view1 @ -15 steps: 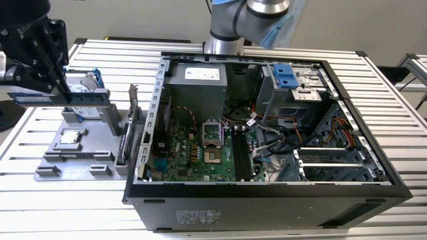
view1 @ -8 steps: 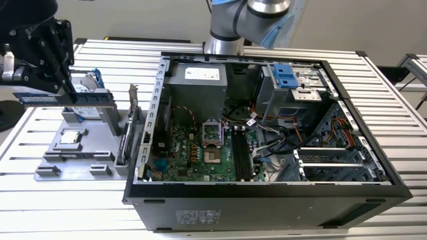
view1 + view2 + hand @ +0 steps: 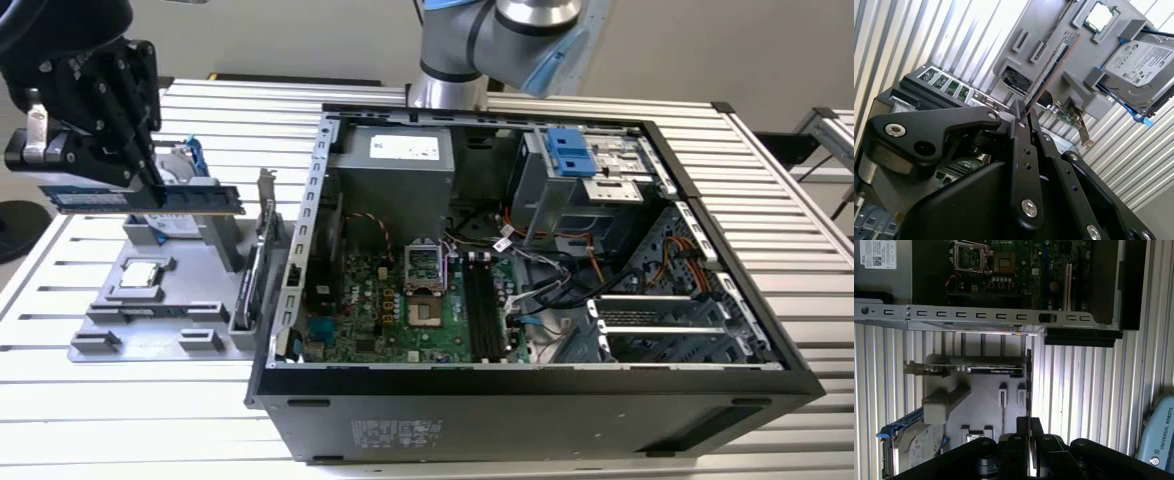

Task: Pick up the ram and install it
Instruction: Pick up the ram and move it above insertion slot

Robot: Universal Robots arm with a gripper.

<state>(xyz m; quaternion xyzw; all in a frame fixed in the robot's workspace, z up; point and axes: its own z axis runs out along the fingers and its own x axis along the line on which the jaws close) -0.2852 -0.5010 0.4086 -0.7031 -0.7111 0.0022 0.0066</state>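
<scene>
The ram (image 3: pixel 200 200) is a long thin dark blue stick, held level above the grey parts tray (image 3: pixel 147 320) at the exterior view's left. My black gripper (image 3: pixel 142 182) is shut on its upper edge near the middle. In both wrist views the ram (image 3: pixel 1046 70) (image 3: pixel 1028 385) appears edge-on as a thin line running out from between the closed fingers (image 3: pixel 1019 131) (image 3: pixel 1019 427). The open computer case (image 3: pixel 534 410) lies on the exterior view's right, with the motherboard's dark memory slots (image 3: pixel 483 312) showing inside.
On the tray sit a processor (image 3: pixel 143 277), a silver hard drive in a blue frame (image 3: pixel 1141 65) and a dark expansion card with a metal bracket (image 3: pixel 263 265). The case's metal side rail (image 3: pixel 979 315) stands between the tray and the motherboard (image 3: pixel 400 300). All rest on a slatted aluminium table (image 3: pixel 134 430).
</scene>
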